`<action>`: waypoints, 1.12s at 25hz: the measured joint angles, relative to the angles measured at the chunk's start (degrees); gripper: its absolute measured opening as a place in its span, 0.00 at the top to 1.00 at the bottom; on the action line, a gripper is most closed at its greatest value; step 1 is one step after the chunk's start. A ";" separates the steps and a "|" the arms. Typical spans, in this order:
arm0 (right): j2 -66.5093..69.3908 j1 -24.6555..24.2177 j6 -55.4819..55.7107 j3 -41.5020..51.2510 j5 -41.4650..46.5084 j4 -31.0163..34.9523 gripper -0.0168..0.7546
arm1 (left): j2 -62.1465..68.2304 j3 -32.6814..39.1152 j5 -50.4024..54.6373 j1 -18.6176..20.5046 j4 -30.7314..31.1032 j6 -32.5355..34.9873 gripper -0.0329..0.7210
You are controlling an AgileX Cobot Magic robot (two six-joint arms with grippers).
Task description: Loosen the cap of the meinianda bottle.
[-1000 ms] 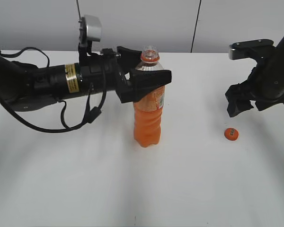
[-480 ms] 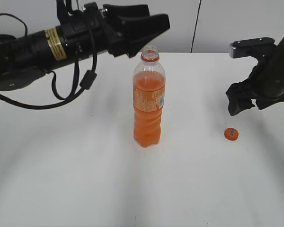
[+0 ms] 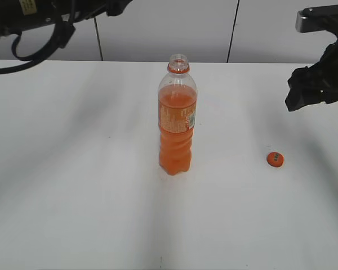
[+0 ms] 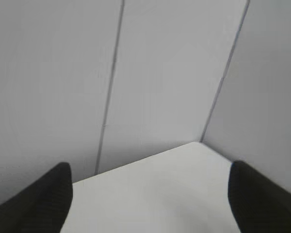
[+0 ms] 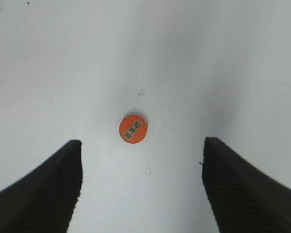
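Cap (image 3: 275, 159) is off the bottle (image 3: 178, 121). It lies flat on the surface (image 3: 90, 191), printed face up, well to the right of the bottle and slightly farther from the camera. In the right wrist view the cap (image 5: 133, 127) sits alone on bare white surface, nothing touching it.

Bottle stands upright near the middle of the surface, mouth open, orange neck ring showing, liquid level about at the shoulder. No tilt, no spill visible.

Change over the last second: the left arm, which had been clamped around the bottle's upper body, has released it, lifted and swung away to the upper left of the bottle; only a part of that arm is now seen at the top left edge of the exterior view. Left tool (image 4: 148, 194) has its fingers spread wide, nothing between them; its camera looks at the wall panels and a far corner of the surface. The bottle has not shifted on release.

Right tool (image 5: 141, 182) has risen from beside the cap and hangs above it, to the right of the bottle. Fingers wide apart, empty; cap lies in the gap between them as seen from above, but well below.

Judgement: task is done, and past loosening, since the cap is fully removed. Both arms look to be retreating. Nothing left to grip. Open bottle is unsupported, so a knock would spill it.
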 joint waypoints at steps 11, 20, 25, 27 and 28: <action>-3.99 0.00 0.00 0.01 7.58 0.00 0.23 | -3.95 0.00 43.87 2.92 -3.75 1.66 0.17; -3.99 -1.55 0.06 0.17 8.92 0.00 0.23 | -3.95 0.00 57.75 15.43 -34.18 30.40 0.17; -3.99 -6.38 0.23 0.17 9.07 -0.16 0.23 | -3.95 0.00 62.26 21.03 -36.22 33.81 0.17; -3.99 -8.38 0.39 0.17 9.12 -0.30 0.23 | -3.95 0.00 63.13 21.66 -36.23 34.13 0.17; -3.99 -8.91 0.41 0.17 9.12 -0.69 0.23 | -3.95 0.00 63.34 21.66 -36.28 34.26 0.17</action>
